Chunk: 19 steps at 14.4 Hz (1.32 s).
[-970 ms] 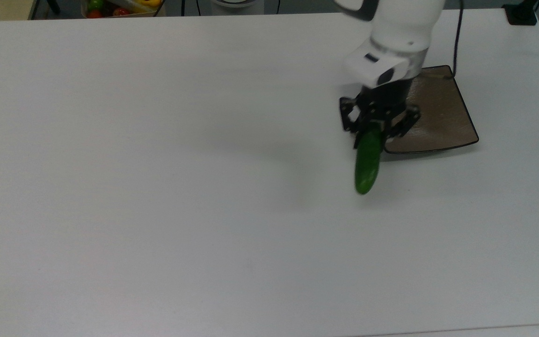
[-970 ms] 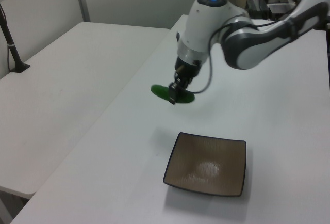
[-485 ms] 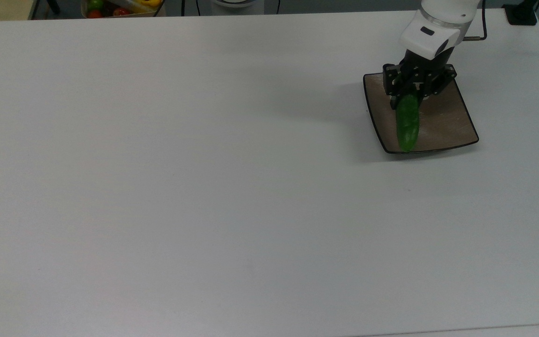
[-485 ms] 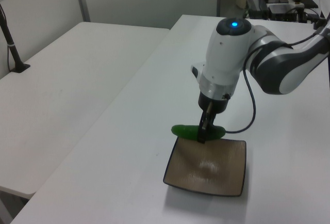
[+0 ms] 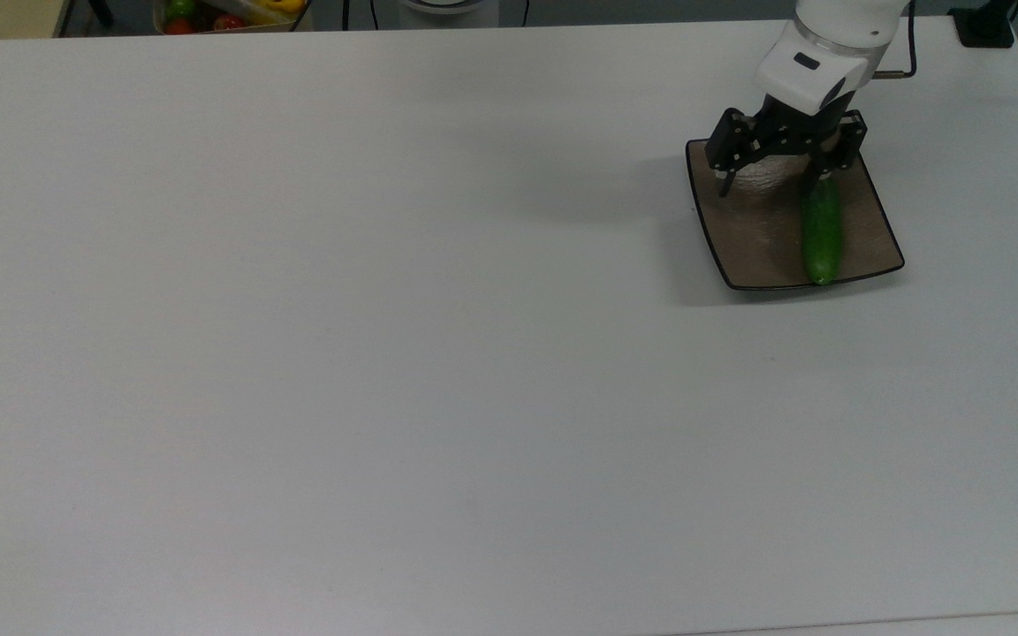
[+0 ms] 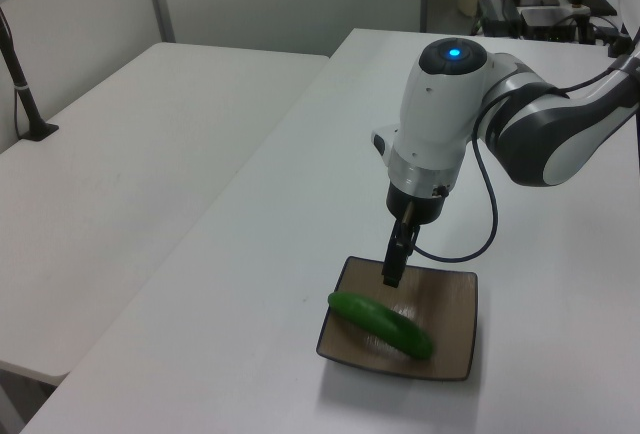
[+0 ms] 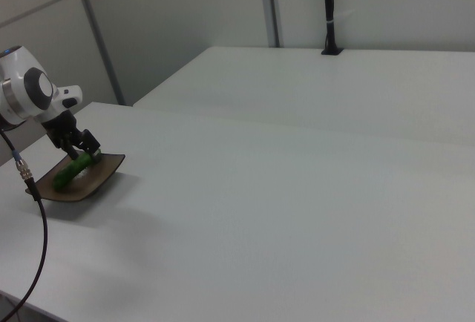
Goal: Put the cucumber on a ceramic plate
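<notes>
In the top view we see our gripper (image 5: 778,175) over the plate (image 5: 752,238), fingers spread wide and gripping nothing. To its right the cucumber (image 5: 822,231) lies on the plate, one end at the plate's near rim.

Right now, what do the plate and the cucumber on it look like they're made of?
The ceramic plate: glazed ceramic, probably, judging by its glossy brown surface with a pale sheen and a thin dark rim. The cucumber: smooth, shiny dark green skin; whether it is real or plastic cannot be told. Both sit on a matte white table.
</notes>
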{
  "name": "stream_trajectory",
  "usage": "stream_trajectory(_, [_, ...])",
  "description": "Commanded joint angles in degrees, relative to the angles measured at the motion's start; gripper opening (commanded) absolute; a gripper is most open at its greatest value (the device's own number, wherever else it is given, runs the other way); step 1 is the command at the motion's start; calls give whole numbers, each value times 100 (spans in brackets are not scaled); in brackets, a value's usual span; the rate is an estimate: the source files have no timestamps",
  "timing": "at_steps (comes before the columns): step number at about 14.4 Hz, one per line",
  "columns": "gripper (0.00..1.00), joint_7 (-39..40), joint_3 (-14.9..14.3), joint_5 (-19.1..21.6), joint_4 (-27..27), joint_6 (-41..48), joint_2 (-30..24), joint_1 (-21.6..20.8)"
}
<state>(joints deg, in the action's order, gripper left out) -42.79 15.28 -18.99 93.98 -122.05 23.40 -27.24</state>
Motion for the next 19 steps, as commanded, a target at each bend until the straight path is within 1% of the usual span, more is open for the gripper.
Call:
stream_trajectory(1, [100,87,36,-25,15,636,-213,140])
stream_trajectory(3, [100,261,36,18,33,1014,-362,263])
stream_trajectory(6, [100,928,-16,220,50,1446,-608,518])
stream_trajectory(8, [100,1246,-139,300,50,1683,-766,632])
stream_trajectory(11, [100,1492,-376,352,76,1754,-1065,843])
stream_trajectory(13, [100,1939,-421,527,112,2034,-1206,1079])
stream_trajectory(14, [100,2263,-491,650,112,2158,-1293,1177])
stream_trajectory(16, [100,2818,-885,923,129,2290,-1478,1186])
stream_trajectory(18, [100,3127,-1298,1213,138,2282,-1566,1178])
stream_trajectory(19, [100,3224,-1491,1284,190,2247,-1636,1178])
